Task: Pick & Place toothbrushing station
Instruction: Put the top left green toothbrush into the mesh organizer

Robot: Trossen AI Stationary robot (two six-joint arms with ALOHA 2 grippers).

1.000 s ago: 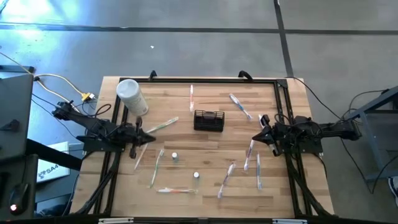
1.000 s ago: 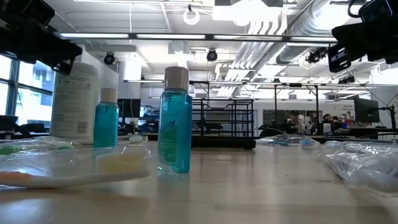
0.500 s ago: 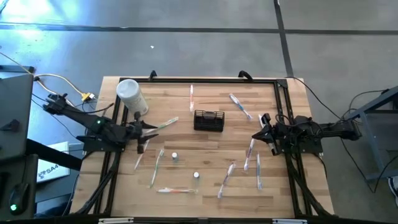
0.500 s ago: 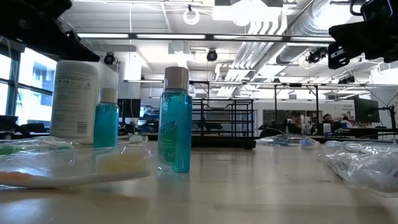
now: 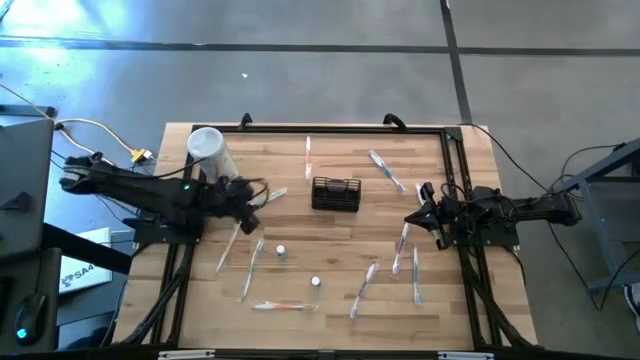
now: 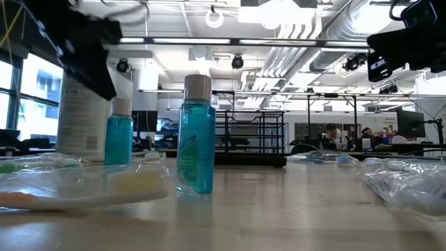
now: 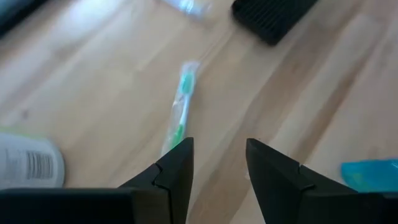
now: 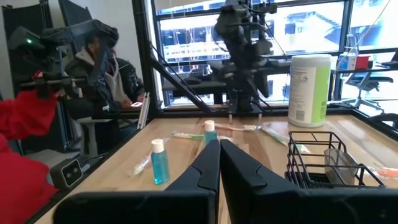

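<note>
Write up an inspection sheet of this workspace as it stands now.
Surface: wooden table, black frame along its edges.
Job's things: black wire caddy upright near mid-table, ungripped.
Clutter: white cylindrical container at the left rear; two small blue bottles; wrapped toothbrushes scattered about.
Grippers: left gripper open, empty, above a green toothbrush; right gripper shut, empty, at the right edge.
Cables: yellow and white leads left of the table.
Surroundings: grey floor; a seated person beyond the table.
</note>
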